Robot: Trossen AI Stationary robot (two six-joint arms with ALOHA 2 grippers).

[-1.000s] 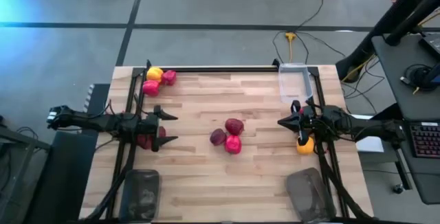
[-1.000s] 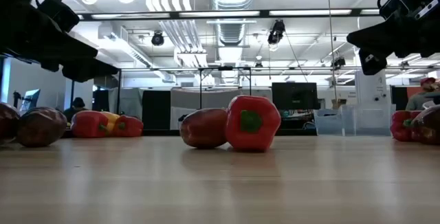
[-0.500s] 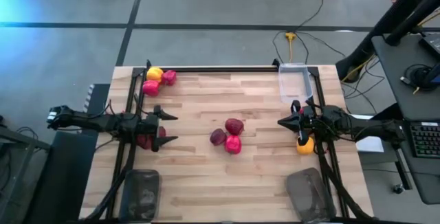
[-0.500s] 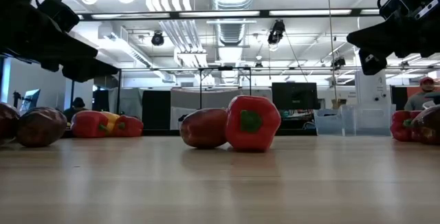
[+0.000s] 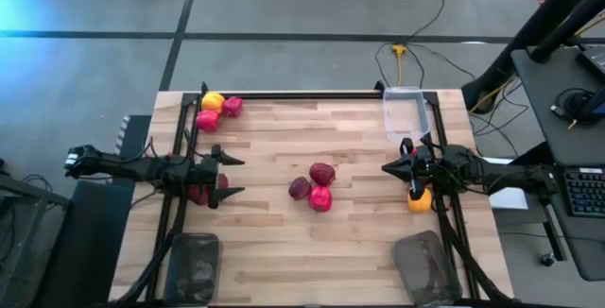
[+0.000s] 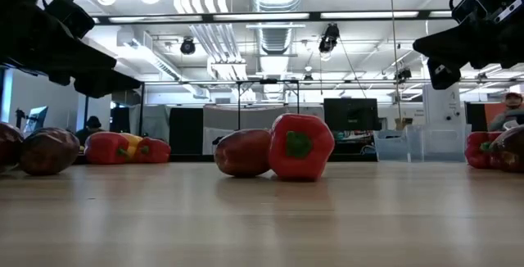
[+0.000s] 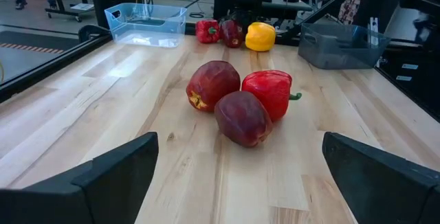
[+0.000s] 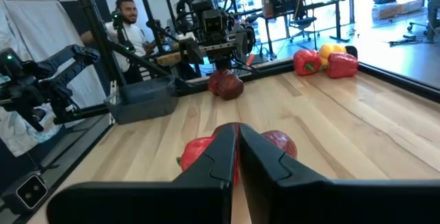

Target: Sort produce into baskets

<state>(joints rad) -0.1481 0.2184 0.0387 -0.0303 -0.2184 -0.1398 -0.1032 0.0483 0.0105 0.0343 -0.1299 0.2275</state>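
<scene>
Two dark red apples and a red pepper lie touching at the table's middle. A yellow pepper and two red ones lie at the far left corner. A dark red piece lies under my left arm, and a yellow-orange one under my right arm. My left gripper hangs open at the left, facing the middle cluster. My right gripper hangs shut at the right, facing the same cluster. A clear basket stands at the far right.
Two dark baskets stand at the near edge, one on each side. A black rail runs along the far edge. Bare wood lies between the middle cluster and each gripper. A person sits beyond the table's left side.
</scene>
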